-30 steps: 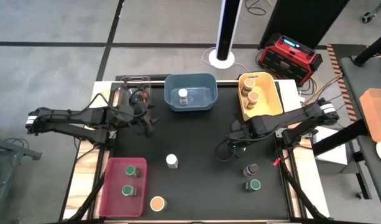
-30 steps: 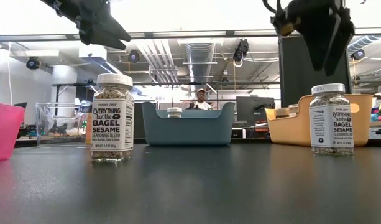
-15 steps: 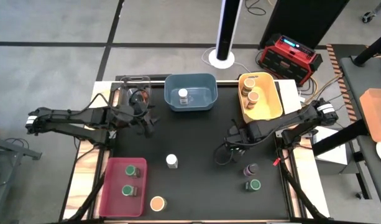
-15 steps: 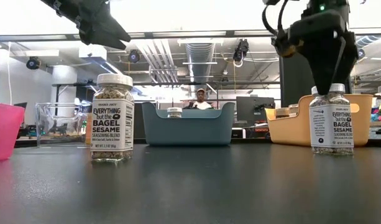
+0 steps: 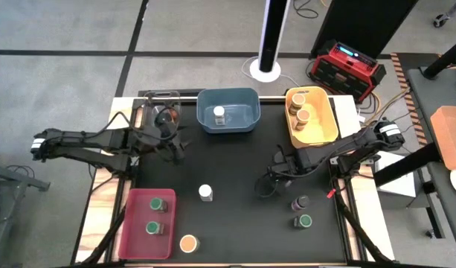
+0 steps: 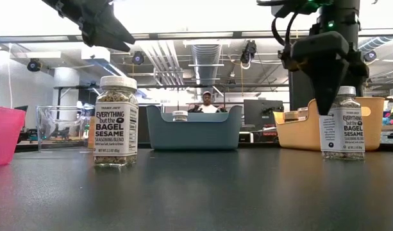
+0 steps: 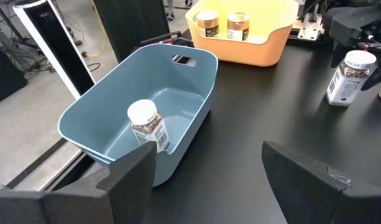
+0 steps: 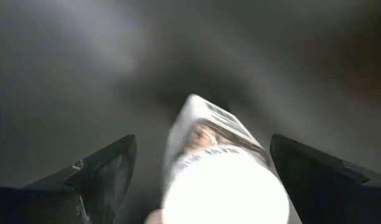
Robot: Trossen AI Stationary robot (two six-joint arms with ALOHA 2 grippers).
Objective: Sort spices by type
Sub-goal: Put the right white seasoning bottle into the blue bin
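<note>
Right gripper (image 6: pixel 329 106), jaws wide, hung over a white-lidded jar (image 8: pixel 221 168) mid-table right, not gripping. Jar looked rigid, light, smooth-sided; likely best pinched just below the lid. Yellow bin (image 5: pixel 326 119) sat near, open table between. Left gripper (image 7: pixel 209 171) open by blue bin (image 7: pixel 103 124).
</note>
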